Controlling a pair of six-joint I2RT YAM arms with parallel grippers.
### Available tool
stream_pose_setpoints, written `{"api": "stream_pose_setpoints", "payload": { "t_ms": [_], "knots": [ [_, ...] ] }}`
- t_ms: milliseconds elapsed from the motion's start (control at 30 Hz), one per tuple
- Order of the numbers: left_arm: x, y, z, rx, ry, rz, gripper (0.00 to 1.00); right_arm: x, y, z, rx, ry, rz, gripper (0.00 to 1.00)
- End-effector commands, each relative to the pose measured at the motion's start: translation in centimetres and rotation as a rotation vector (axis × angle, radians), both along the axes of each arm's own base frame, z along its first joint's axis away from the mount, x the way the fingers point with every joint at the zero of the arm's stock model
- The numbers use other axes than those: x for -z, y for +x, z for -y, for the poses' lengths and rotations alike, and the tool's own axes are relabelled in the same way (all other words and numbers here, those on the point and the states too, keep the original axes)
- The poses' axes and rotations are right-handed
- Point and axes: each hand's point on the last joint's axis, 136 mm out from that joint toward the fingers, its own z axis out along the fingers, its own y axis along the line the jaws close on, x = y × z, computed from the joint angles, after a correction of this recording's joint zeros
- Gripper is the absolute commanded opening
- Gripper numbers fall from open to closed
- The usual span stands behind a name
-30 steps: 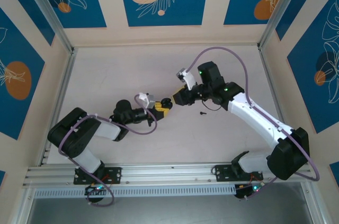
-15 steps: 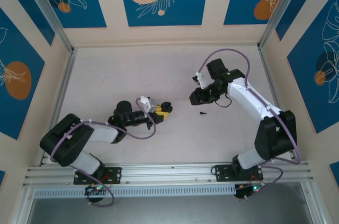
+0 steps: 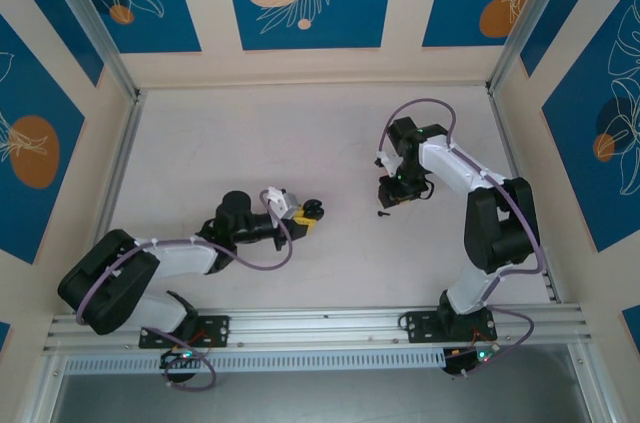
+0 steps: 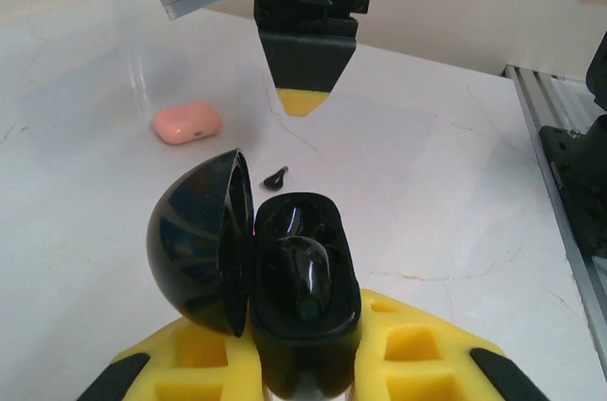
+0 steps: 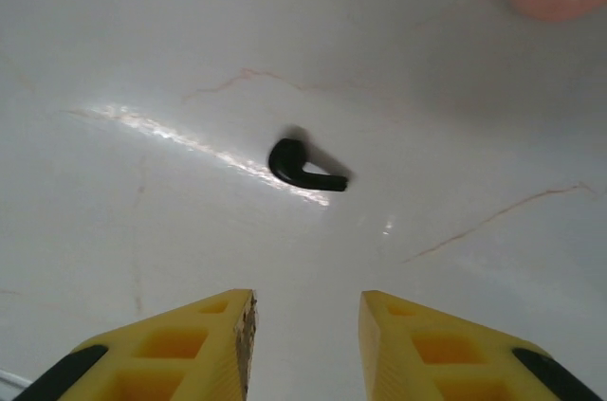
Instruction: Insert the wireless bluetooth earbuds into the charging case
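Right fingers [image 5: 213, 325], spread apart, hover over the tiny earbud [image 5: 302, 166] on the desk [image 5: 142, 60], which looks light, hard and slick and is probably best pinched across its bulb, while left fingers [image 4: 417, 349] clamp the open black case [image 4: 294, 297], a pink case [image 4: 188, 122] lying well beyond.

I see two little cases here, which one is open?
The glossy black rounded clamshell case held in the left gripper: its lid is swung open. The salmon-pink pebble-shaped plastic case lies shut on the white table.

Black clamshell case [image 4: 285, 268], black earbud [image 5: 302, 165], salmon-pink case [image 4: 187, 122], yellow fingers [image 5: 180, 344], white table [image 5: 142, 41].
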Motion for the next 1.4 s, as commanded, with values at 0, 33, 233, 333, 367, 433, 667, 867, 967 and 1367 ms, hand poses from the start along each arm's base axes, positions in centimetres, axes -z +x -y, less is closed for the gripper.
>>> {"api": "stream_pose_setpoints", "payload": {
  "t_ms": [0,33,233,333,367,433,667,867,967,1367],
  "knots": [
    [-0.5,-0.2,0.2,0.004,0.005,0.033,0.11,0.1,0.5,1.6,-0.038,-0.095,0.010,0.35],
    [-0.4,-0.2,0.2,0.003,0.007,0.030,0.11,0.4,0.5,1.9,-0.044,-0.112,0.008,0.35],
    [-0.6,-0.3,0.2,0.001,0.014,0.035,0.11,1.7,0.1,1.8,-0.078,-0.120,-0.003,0.41],
    [-0.5,-0.2,0.2,-0.002,0.020,0.036,0.11,2.2,-0.1,1.6,-0.086,-0.120,-0.004,0.44],
    [-0.5,-0.3,0.2,-0.002,0.023,0.035,0.11,2.3,-0.2,1.5,-0.086,-0.117,-0.004,0.45],
    [-0.5,-0.2,0.2,-0.002,0.024,0.035,0.11,2.5,-0.1,1.4,-0.083,-0.114,0.000,0.49],
    [-0.3,-0.3,0.2,-0.002,0.032,0.032,0.11,3.6,-0.6,1.5,-0.110,-0.128,-0.017,0.55],
    [-0.3,-0.3,0.4,0.002,0.033,0.031,0.11,3.8,-0.9,1.3,-0.109,-0.113,-0.026,0.57],
    [-0.4,-0.3,0.4,-0.001,0.035,0.033,0.11,4.0,-0.8,1.2,-0.109,-0.106,-0.028,0.58],
    [-0.4,-0.2,0.5,-0.004,0.040,0.031,0.11,5.0,0.0,-0.5,-0.127,-0.079,-0.025,0.58]
  ]
}}
